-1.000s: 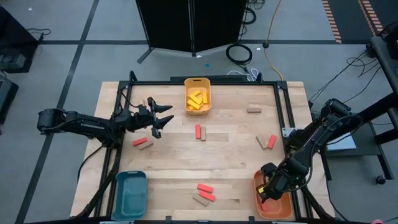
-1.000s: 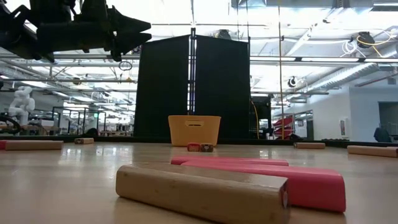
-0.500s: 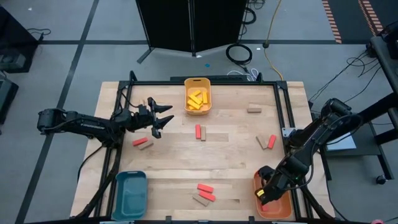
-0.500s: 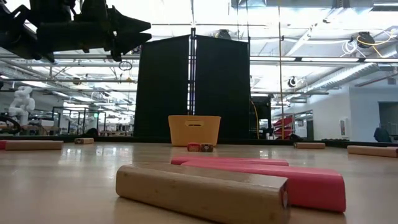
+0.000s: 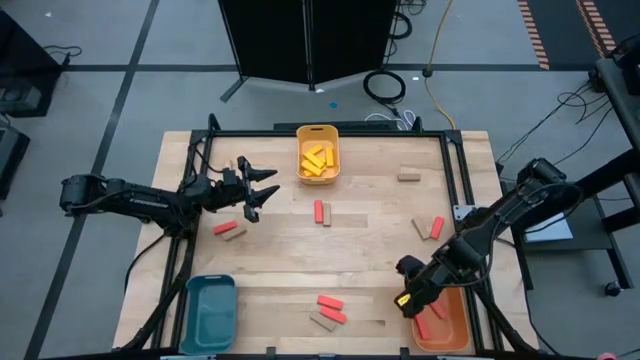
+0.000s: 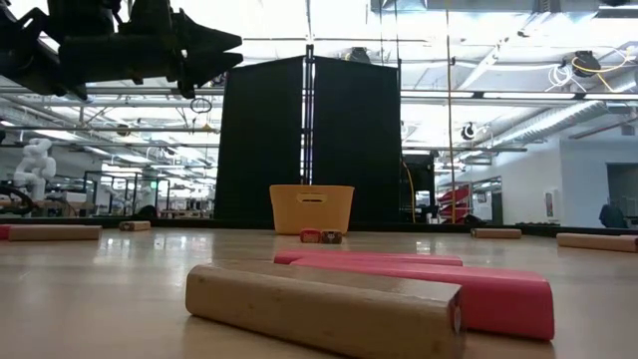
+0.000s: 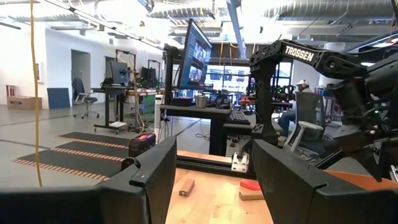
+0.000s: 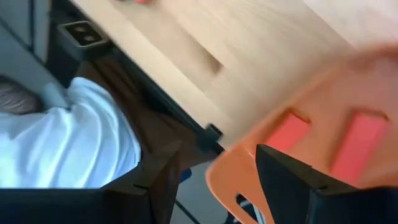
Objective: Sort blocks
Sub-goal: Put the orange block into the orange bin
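Red and tan blocks lie flat and scattered on the wooden table: a red one (image 5: 319, 211) at the middle, a red and tan pair (image 5: 430, 228) at the right, another pair (image 5: 229, 230) at the left, and three (image 5: 328, 311) near the front edge, which fill the low view (image 6: 324, 309). Yellow blocks lie in the yellow tray (image 5: 318, 155). My left gripper (image 5: 262, 190) is open and empty above the far left (image 7: 213, 149). My right gripper (image 5: 405, 299) is open and empty at the left rim of the orange tray (image 5: 445, 325), which holds two red blocks (image 8: 357, 143).
A teal tray (image 5: 210, 310) stands at the near left corner. Tan blocks lie at the far right (image 5: 407, 176) and the far left (image 5: 231, 163). In the right wrist view a person in a white shirt (image 8: 81, 143) shows beyond the table's near edge.
My right gripper has moved from over the orange tray toward the table's left edge, to the tray's left rim. Red blocks now show uncovered in the tray. My left arm has kept still.
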{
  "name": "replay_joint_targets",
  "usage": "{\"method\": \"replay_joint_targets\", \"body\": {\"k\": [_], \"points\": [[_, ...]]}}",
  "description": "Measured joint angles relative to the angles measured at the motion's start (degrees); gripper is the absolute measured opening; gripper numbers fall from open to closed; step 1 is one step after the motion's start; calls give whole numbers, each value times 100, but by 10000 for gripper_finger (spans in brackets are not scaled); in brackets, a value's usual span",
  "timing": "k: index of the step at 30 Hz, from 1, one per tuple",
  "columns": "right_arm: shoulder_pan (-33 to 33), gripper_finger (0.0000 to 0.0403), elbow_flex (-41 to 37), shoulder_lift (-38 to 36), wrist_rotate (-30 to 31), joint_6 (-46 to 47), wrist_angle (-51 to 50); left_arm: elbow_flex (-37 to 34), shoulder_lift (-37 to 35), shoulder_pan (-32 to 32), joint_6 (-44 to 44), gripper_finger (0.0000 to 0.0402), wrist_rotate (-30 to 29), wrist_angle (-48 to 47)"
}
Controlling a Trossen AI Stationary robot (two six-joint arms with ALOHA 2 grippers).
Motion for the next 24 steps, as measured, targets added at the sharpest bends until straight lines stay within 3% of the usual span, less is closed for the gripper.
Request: {"method": "replay_joint_targets", "body": {"k": [6, 12, 20, 24], "points": [[-442, 192, 4, 0, 29, -1014, 445, 0, 0, -2, -6, 207, 12, -1], [-872, 192, 5, 216, 398, -2690, 1247, 0, 0, -2, -132, 207, 12, -1], [-1289, 192, 38, 1163, 186, -5425, 3244, 0, 2, -11, -153, 207, 91, 46], [-1473, 192, 509, 1676, 137, -6458, 3051, 0, 2, -11, -189, 207, 222, 104]]}}
